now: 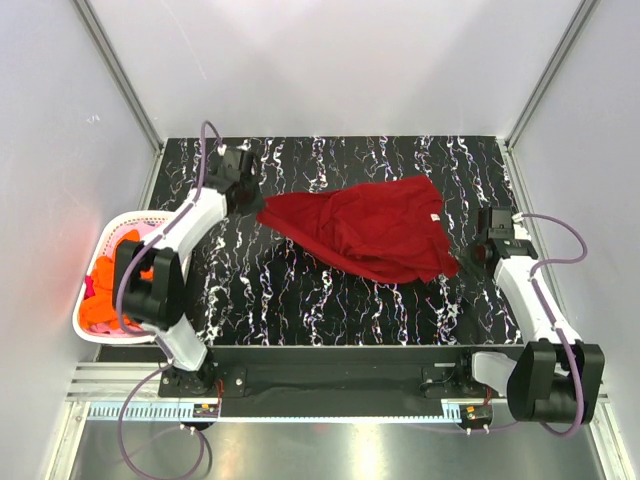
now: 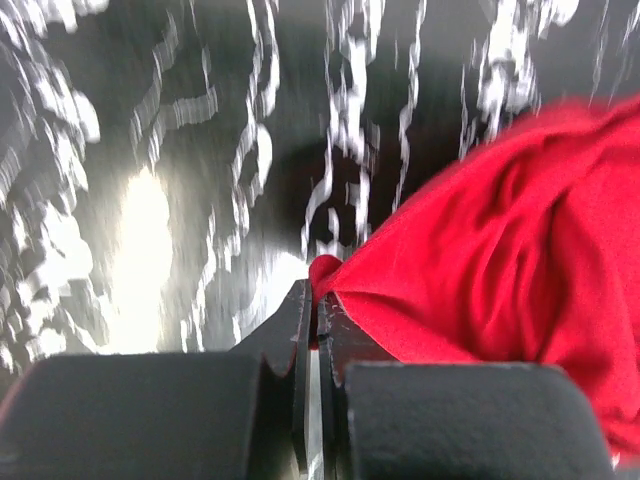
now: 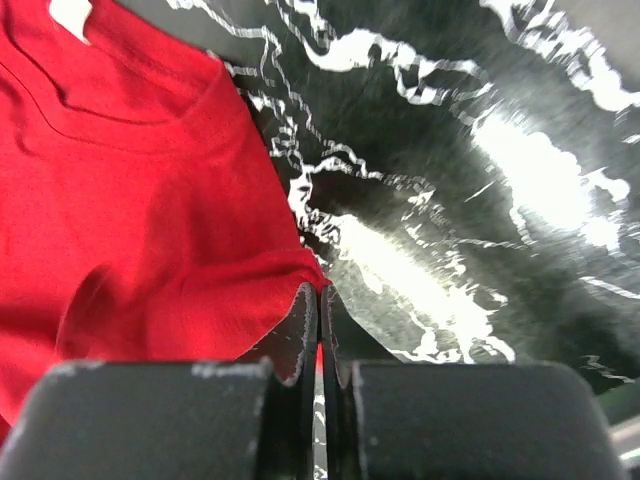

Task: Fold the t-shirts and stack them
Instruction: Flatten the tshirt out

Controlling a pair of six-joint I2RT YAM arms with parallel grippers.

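Closest to the lens in each wrist view sat the black fingers, and both pairs were pressed together on cloth. The left gripper had its jaws shut on a small peak of the dark red t-shirt, and the fabric fanned away to the right over the marbled black table. The right gripper was likewise clamped on an edge of the same shirt, not far from the collar (a white label showed just beyond the neckline).

Seen from above and going outward from the arm bases, the white plastic basket stood off the table's left side beside the left arm. An orange t-shirt and a pink t-shirt were heaped inside it. Further out, the red shirt lay mid-table between the two grippers, held at its left end by one and at its right end by the other. Its body was bunched and creased rather than flat.

Judged from this, the task was near its start: no shirt was folded, no stack stood on the table, and the basket's shirts were untouched. The step in hand looked like spreading the red shirt flat. Folding it, setting it down and handling the other shirts all remained.
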